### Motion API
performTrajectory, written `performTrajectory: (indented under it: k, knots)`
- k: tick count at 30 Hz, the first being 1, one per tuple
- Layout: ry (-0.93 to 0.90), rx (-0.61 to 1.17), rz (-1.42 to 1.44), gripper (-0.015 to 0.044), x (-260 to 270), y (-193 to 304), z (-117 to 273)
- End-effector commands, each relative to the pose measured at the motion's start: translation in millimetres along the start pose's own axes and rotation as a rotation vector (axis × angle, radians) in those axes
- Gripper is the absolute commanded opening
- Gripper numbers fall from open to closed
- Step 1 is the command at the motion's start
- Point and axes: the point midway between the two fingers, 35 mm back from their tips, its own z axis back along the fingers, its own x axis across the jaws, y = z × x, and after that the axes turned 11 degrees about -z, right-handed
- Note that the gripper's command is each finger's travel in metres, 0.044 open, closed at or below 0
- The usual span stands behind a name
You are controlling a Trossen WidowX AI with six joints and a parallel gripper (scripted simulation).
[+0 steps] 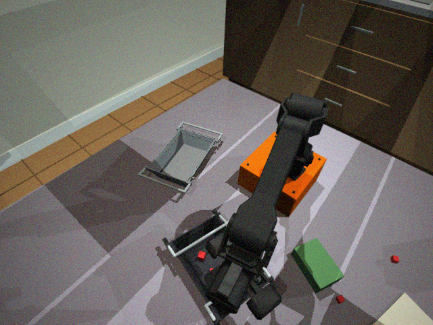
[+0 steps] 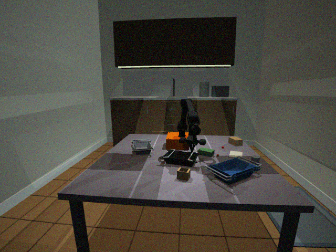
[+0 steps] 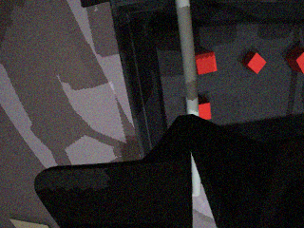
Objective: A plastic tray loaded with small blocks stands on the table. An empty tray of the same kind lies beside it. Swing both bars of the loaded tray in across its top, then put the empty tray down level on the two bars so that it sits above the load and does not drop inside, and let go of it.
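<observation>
The black loaded tray (image 1: 190, 271) (image 2: 179, 163) holds several red blocks (image 1: 201, 255) (image 3: 256, 63). Its far-left bar (image 1: 199, 240) (image 2: 168, 153) lies in across the top. Its other bar (image 3: 186, 52) (image 2: 192, 157) also lies inward of its end wall; the gripper hides part of it. My gripper (image 2: 192, 149) (image 3: 185, 122) is shut with nothing seen between the fingers, its tips directly over this bar; whether they touch it I cannot tell. An empty grey tray (image 1: 187, 159) (image 2: 142, 145) stands with its bars out over its ends. A larger-looking blue tray (image 2: 233, 168) is also empty, with bars outside its ends.
The orange base box (image 1: 255, 175) (image 2: 173, 143) stands behind the loaded tray. A green block (image 1: 318, 264) (image 2: 206, 151) lies close to its right. A small wooden box (image 2: 183, 174) stands in front. Loose red cubes (image 1: 394, 258) (image 1: 340, 298), a cream pad (image 2: 235, 154) and a tan block (image 2: 235, 140) lie right.
</observation>
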Motion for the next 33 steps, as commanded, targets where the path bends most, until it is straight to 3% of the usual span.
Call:
performTrajectory:
  k: [1, 2, 10, 19, 23, 24, 33]
  knots:
    - [0.000, 0.000, 0.000, 0.0000, 0, 0, 0]
    - [0.000, 0.000, 0.000, 0.0000, 0, 0, 0]
    - [0.000, 0.000, 0.000, 0.0210, 1, -1, 6]
    - [-0.001, -0.001, 0.000, 0.0440, 5, -7, 107]
    - [0.000, 0.000, 0.000, 0.0440, 0, -1, 150]
    - [0.002, 0.004, 0.007, 0.0440, 2, -8, 116]
    - [0.021, 0.011, 0.159, 0.0440, -138, -55, 82]
